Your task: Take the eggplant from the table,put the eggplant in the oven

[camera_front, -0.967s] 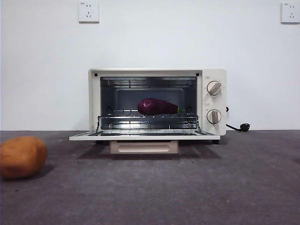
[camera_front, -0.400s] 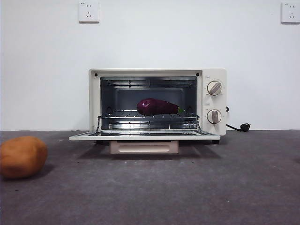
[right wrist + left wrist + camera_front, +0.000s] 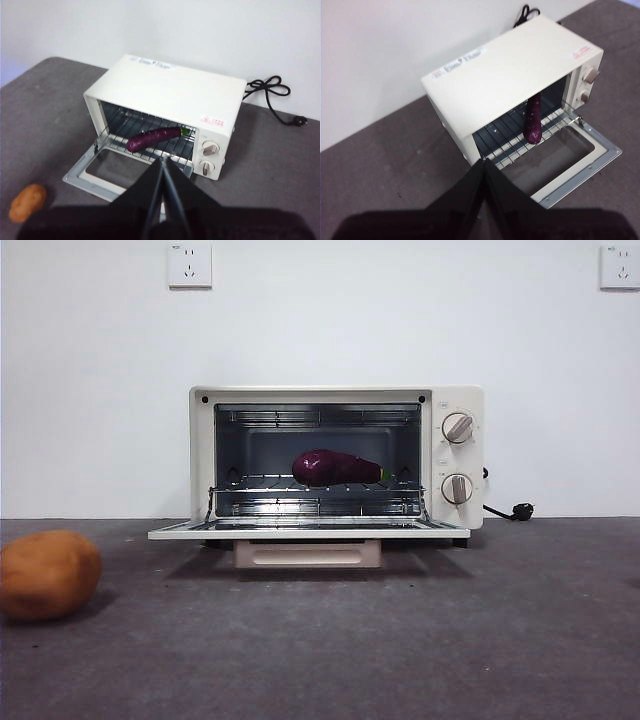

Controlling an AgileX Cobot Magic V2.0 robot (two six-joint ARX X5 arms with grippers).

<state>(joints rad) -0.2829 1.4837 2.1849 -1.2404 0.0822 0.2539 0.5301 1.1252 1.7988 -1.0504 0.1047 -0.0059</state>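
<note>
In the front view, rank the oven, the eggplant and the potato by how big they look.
1. The oven, clearly largest.
2 and 3. The potato, then the eggplant, which looks smaller. The potato sits much nearer the camera, on the table.

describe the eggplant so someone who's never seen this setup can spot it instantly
Find the cream-white oven standing at the back of the table, its door folded down open. Inside, on the wire rack, lies the eggplant. It is glossy dark purple and elongated with a small green stem tip, unlike the rounded orange-brown potato out on the table.
</note>
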